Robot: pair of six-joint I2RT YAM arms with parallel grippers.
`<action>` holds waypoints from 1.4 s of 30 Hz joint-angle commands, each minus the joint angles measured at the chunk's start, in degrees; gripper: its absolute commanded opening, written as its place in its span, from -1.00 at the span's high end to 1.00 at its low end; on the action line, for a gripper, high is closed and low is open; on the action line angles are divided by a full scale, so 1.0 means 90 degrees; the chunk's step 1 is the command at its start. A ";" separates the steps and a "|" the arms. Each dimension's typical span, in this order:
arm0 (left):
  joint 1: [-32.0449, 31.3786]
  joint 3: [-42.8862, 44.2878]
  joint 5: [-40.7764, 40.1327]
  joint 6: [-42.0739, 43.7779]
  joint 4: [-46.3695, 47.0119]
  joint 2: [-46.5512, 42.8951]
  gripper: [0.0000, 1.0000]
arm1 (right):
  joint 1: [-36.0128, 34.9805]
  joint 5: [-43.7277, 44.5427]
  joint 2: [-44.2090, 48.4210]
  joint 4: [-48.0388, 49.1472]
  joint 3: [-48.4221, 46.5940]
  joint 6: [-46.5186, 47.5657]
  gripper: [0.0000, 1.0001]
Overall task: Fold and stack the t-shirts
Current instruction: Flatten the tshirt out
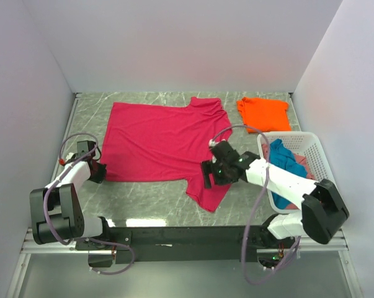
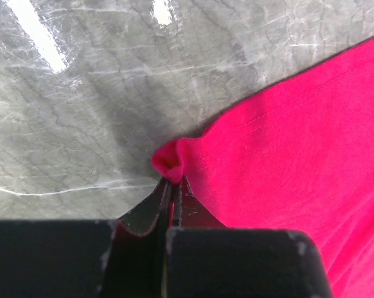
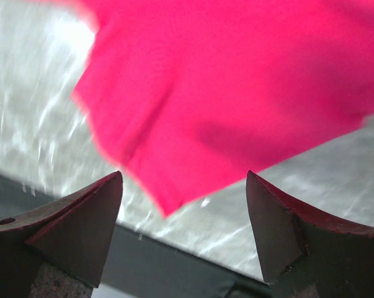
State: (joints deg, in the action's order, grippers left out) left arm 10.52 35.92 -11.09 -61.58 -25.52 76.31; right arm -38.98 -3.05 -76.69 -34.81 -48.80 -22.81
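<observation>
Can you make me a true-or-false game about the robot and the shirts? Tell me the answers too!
1. The left hand pinches a corner of the crimson shirt. True.
2. The right hand is shut on that shirt. False: it is open, with the shirt's sleeve below it.
3. The orange shirt lies in the basket. False: it lies on the table, beyond the basket.
4. A teal shirt is in the basket. True.
</observation>
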 commanded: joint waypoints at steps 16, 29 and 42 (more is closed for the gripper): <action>0.0012 -0.0251 -0.0066 0.0046 -0.0026 -0.0618 0.99 | -0.2417 0.1199 -0.0912 -0.0217 0.0187 -0.0444 -0.54; 0.0012 -0.0427 0.0099 0.0114 0.0169 -0.1145 0.99 | -0.2417 0.1588 -0.1402 -0.0351 0.0188 -0.0835 0.83; -0.0192 0.0831 0.0304 -0.0257 0.0394 -0.1625 0.99 | -0.0719 0.3530 -0.0064 -0.0782 -0.1627 -0.0495 1.00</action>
State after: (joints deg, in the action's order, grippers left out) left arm 9.74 36.58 -8.82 -62.57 -24.91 61.49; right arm -49.93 20.16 -81.32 -43.29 -57.34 -29.61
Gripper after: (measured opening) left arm 0.023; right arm 0.011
